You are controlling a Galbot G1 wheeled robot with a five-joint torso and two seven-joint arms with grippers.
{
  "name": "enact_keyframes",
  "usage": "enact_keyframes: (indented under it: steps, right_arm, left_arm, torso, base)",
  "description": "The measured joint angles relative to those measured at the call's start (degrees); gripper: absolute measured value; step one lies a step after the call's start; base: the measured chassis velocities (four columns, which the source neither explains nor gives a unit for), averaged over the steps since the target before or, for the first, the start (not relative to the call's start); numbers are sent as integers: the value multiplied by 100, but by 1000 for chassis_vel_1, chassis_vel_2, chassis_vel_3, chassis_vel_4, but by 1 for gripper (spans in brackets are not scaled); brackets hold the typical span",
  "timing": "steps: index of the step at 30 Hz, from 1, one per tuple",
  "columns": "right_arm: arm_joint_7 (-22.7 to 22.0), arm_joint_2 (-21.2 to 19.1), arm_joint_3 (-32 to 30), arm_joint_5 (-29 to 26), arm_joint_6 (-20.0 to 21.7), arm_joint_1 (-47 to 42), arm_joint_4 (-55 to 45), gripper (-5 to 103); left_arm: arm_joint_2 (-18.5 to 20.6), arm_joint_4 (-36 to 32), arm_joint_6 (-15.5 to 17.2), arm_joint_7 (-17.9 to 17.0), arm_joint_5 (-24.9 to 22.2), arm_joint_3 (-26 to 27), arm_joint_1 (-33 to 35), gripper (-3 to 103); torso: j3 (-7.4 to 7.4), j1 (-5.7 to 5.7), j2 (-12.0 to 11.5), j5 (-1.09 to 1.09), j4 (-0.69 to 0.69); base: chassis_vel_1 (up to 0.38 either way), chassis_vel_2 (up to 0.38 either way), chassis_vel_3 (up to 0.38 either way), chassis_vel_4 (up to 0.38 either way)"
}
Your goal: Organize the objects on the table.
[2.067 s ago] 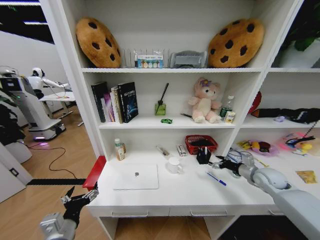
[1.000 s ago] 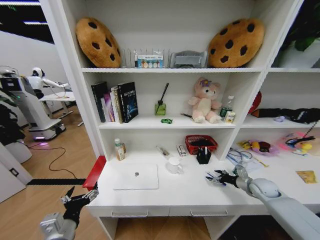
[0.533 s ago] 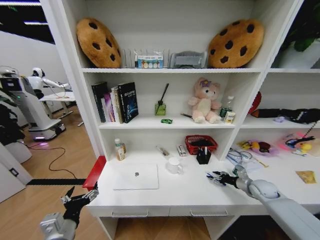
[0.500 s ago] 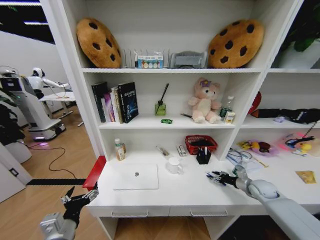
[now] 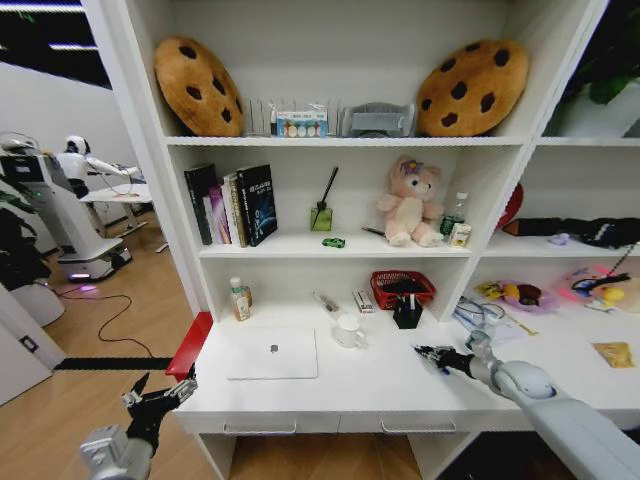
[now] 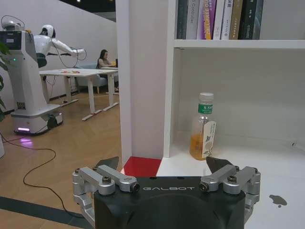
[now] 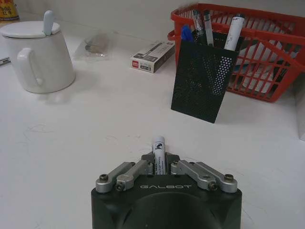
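My right gripper [image 5: 432, 355] is low over the white table [image 5: 380, 385], in front of the black mesh pen holder [image 5: 407, 311]. It is shut on a pen [image 7: 158, 144] with a white labelled barrel, whose tip pokes out between the fingers of the right gripper [image 7: 158, 164]. The pen holder [image 7: 202, 78] stands just beyond with several pens in it. A silver laptop [image 5: 272, 352] lies closed on the left of the table, with a white-capped bottle [image 5: 239, 298] behind it. My left gripper [image 5: 160, 395] hangs open off the table's left corner, and the left gripper [image 6: 162, 164] faces the bottle [image 6: 203, 126].
A white mug [image 5: 348, 330] and a red basket [image 5: 402, 288] stand near the pen holder. A small box [image 7: 152, 56] lies behind. A yellow packet [image 5: 612, 353] and cluttered items sit far right. Shelves above hold books, a pink bear and cookie cushions.
My right gripper moved from beside the pen holder toward the table's front, came down on the blue pen and shut on it. The left arm has not moved.
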State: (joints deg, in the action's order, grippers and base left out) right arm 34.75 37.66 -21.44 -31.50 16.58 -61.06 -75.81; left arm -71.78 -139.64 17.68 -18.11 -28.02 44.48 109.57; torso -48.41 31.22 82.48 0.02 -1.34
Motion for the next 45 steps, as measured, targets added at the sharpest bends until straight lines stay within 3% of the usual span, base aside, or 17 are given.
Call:
enact_keyframes:
  steps: [4,6,7,9,11,12,13,15,16,17,18,19,20,21,23,27,45]
  right_arm:
    - [-224,-13,-43,-388,15,-31,-156,12]
    - [-662,12,-134,-1091,-232,-22,-440,12]
    - [-662,12,-134,-1091,-232,-22,-440,12]
    - [-1093,78,-216,-1566,-508,56,-713,12]
    - [-1195,94,-217,-1631,-616,94,-753,12]
    - [-1417,149,-177,-1664,-1002,203,-776,12]
    - [-1417,149,-177,-1664,-1002,203,-776,12]
    - [-1931,334,49,-1524,-1954,478,-651,12]
    - [-1931,334,49,-1524,-1954,478,-651,12]
    - [-2286,485,243,-1351,-2422,674,-523,12]
    - [-2286,485,243,-1351,-2422,674,-523,12]
    - [-2832,704,565,-945,-3027,958,-260,12]
    - [-3034,805,710,-762,-3280,1084,-124,12]
    - [-3034,805,710,-762,-3280,1084,-124,12]
    - [-3543,1096,1039,-141,-3936,1490,358,12]
    - [-3817,1341,1284,254,-4446,1933,940,12]
    - [-3667,1653,1506,361,-4598,2405,1831,12]
  left_arm:
    - [0,0,0,0,0,0,0,100]
    - [0,0,0,1,0,0,0,100]
    - [0,0,0,1,0,0,0,100]
    - [0,0,0,1,0,0,0,100]
    - [0,0,0,1,0,0,0,100]
    - [0,0,0,1,0,0,0,100]
    - [0,0,0,1,0,0,0,100]
    - [0,0,0,1,0,0,0,100]
    - [0,0,0,1,0,0,0,100]
    - [0,0,0,1,0,0,0,100]
    - [0,0,0,1,0,0,0,100]
    - [0,0,0,1,0,-1,0,100]
    - [0,0,0,1,0,0,0,100]
    - [0,0,0,1,0,0,0,100]
    - [0,0,0,-1,0,0,0,100]
    - [0,0,0,-3,0,0,0,100]
    - [0,0,0,-2,0,0,0,100]
  torso:
    - [-2,0,-1,5,-4]
    - [-1,1,-1,-1,0]
    - [-1,1,-1,-1,0]
    - [-1,1,-2,0,1]
    - [0,1,-1,-2,1]
    - [0,1,-1,-4,1]
    - [0,1,-1,-4,1]
    - [1,1,0,-3,0]
    - [1,1,0,-3,0]
    - [1,1,0,-4,1]
    - [1,1,0,-4,1]
    - [1,1,0,-4,1]
    - [0,1,0,-1,2]
    - [0,1,0,-1,2]
    - [0,1,0,-4,3]
    - [0,1,0,-2,1]
    - [1,0,1,-3,1]
  base:
    - [0,0,0,0]
    - [0,0,0,0]
    - [0,0,0,0]
    - [0,0,0,0]
    - [0,0,0,0]
    - [0,0,0,0]
    - [0,0,0,0]
    - [0,0,0,0]
    - [0,0,0,0]
    - [0,0,0,0]
    - [0,0,0,0]
    - [0,0,0,0]
    - [0,0,0,0]
    - [0,0,0,0]
    - [0,0,0,0]
    - [0,0,0,0]
    - [0,0,0,0]
